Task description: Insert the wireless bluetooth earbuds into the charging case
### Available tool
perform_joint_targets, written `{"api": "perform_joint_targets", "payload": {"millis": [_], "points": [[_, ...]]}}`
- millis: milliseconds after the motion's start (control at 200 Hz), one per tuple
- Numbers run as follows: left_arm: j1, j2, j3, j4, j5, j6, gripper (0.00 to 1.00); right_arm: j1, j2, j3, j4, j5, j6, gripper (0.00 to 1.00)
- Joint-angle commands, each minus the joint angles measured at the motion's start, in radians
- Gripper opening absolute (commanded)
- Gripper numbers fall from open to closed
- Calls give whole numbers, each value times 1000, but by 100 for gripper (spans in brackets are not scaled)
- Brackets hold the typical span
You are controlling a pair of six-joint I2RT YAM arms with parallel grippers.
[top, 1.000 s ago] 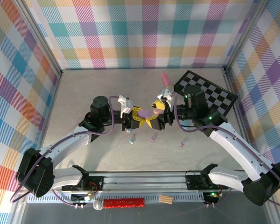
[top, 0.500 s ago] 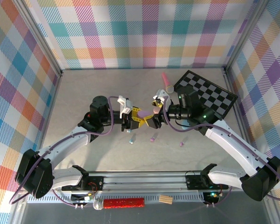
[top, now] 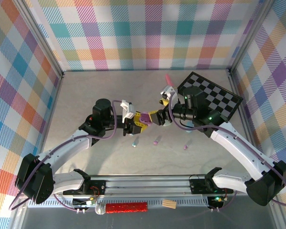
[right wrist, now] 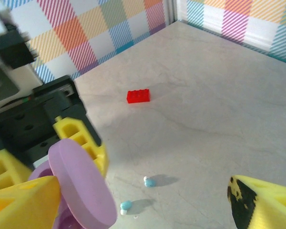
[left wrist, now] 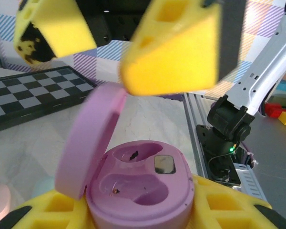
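A purple charging case (left wrist: 140, 188) sits between the yellow fingers of my left gripper (left wrist: 138, 217), which is shut on it. Its lid (left wrist: 88, 138) stands open to the left, and both wells are empty. In the top view the case (top: 147, 117) hangs above the table's middle. My right gripper (right wrist: 143, 202) is open, close over the case, with one yellow finger (right wrist: 21, 202) beside the lid (right wrist: 81, 191). Two blue earbuds (right wrist: 149, 182) (right wrist: 126, 206) lie on the table below. The top view also shows a blue earbud (top: 135, 141) and purple earbuds (top: 156, 140) (top: 185, 147).
A black and white checkerboard (top: 214, 93) lies at the back right, with a pink toy microphone (top: 169, 81) beside it. A red brick (right wrist: 138, 96) rests on the table beyond my left gripper. The arms' base rail (top: 143, 183) runs along the near edge.
My right gripper has shifted slightly back at the case's lid. My left gripper has stayed shut on the case, almost in place.
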Motion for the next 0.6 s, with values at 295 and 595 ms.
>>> {"api": "perform_joint_targets", "payload": {"millis": [295, 595], "points": [[-11, -60, 5, 33, 106, 39, 39, -12, 26, 27, -6, -28, 24, 87], [-11, -29, 8, 55, 96, 14, 39, -11, -6, 17, 23, -146, -5, 89]]}}
